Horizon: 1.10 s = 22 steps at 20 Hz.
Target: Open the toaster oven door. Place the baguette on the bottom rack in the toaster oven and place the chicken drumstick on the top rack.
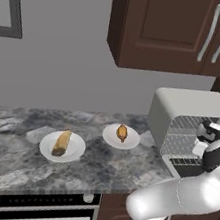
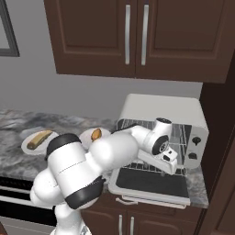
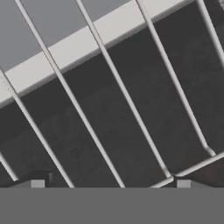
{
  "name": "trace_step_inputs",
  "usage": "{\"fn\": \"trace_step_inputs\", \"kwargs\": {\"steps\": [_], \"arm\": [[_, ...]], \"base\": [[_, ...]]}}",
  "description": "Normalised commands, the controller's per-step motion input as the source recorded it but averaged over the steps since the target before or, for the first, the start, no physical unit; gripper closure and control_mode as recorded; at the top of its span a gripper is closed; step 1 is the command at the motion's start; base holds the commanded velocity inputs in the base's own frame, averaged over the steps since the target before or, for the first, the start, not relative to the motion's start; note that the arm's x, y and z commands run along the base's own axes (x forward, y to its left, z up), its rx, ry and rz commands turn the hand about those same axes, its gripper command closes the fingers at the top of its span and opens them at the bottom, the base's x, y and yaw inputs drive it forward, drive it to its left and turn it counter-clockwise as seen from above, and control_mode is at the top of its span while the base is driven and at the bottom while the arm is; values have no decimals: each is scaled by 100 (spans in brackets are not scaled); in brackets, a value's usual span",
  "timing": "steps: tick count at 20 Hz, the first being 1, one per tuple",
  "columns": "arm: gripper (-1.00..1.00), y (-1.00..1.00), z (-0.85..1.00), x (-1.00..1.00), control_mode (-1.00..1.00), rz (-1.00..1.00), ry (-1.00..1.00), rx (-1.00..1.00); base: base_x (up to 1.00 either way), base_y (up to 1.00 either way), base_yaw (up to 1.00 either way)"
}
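Observation:
The toaster oven [image 2: 160,112] stands at the counter's right end with its door [image 2: 151,182] folded down flat. Inside, wire shelves show: the top rack [image 1: 188,126] and, at the mouth, the bottom rack [image 2: 137,168]. My gripper [image 2: 170,160] hangs open just above that lower rack, pointing down, with nothing between its fingers. In the hand view the fingertips [image 3: 37,183] stand wide apart over the rack wires [image 3: 127,100] and the dark glass. The baguette [image 1: 62,143] lies on a white plate [image 1: 77,153]. The chicken drumstick [image 1: 122,132] lies on a second plate [image 1: 132,142].
Dark wood wall cabinets [image 2: 137,36] hang above the oven. A tall dark panel [image 2: 220,151] closes the counter's right end. The marble counter [image 1: 9,151] runs left of the plates. A black range front [image 1: 39,212] with knobs sits below the counter edge.

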Motion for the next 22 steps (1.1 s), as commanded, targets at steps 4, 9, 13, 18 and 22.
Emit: {"fn": "trace_step_inputs", "kwargs": {"steps": [4, 9, 13, 18, 22], "arm": [[100, 0, -94, -81, -100, 6, 12, -11], [100, 1, -94, -83, -100, 4, 13, -11], [100, 1, -94, -85, -100, 4, 11, -10], [100, 1, -94, -86, -100, 2, 10, -9], [100, 3, -94, -86, -100, 1, 9, -9]], "base": [[0, 0, 0], [0, 0, 0], [0, 0, 0], [0, 0, 0], [0, 0, 0]]}}
